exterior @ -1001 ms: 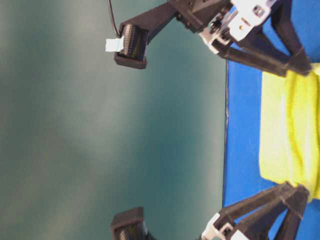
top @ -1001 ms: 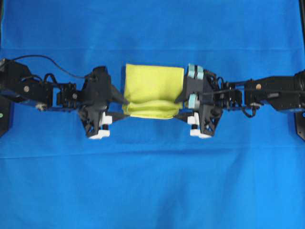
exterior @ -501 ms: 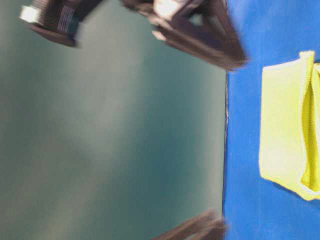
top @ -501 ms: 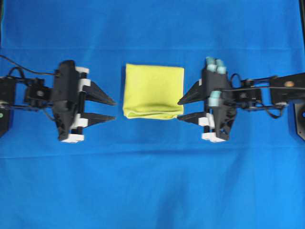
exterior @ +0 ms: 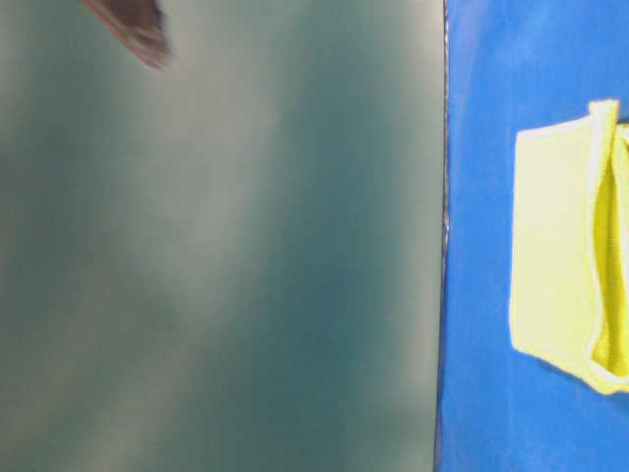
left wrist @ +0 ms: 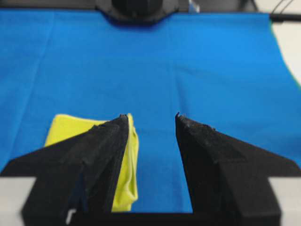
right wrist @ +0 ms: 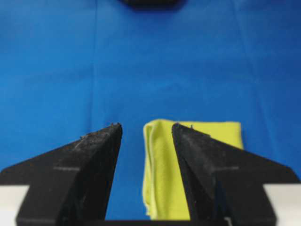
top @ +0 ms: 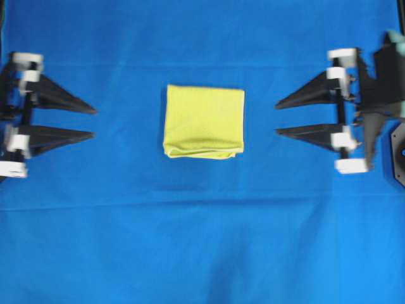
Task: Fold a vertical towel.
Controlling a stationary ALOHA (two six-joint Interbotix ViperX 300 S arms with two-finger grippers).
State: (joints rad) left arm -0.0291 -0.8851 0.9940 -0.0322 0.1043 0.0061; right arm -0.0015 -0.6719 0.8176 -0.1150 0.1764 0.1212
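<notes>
The yellow towel (top: 204,121) lies folded into a squarish pad on the blue cloth, its layered edge toward the near side. It also shows in the table-level view (exterior: 560,285), the left wrist view (left wrist: 129,160) and the right wrist view (right wrist: 164,169). My left gripper (top: 93,121) is open and empty, far to the left of the towel. My right gripper (top: 277,118) is open and empty, well to the right of it. In the wrist views the left gripper (left wrist: 150,116) and the right gripper (right wrist: 143,125) show their jaws wide apart with nothing between them.
The large blue cloth (top: 202,240) covers the table. Its edge shows in the table-level view (exterior: 444,236). A blurred dark arm part (exterior: 133,25) is at that view's top left.
Both grippers have let go of the towel's near edge and drawn back outward to the sides, open. The towel has settled flat, folded.
</notes>
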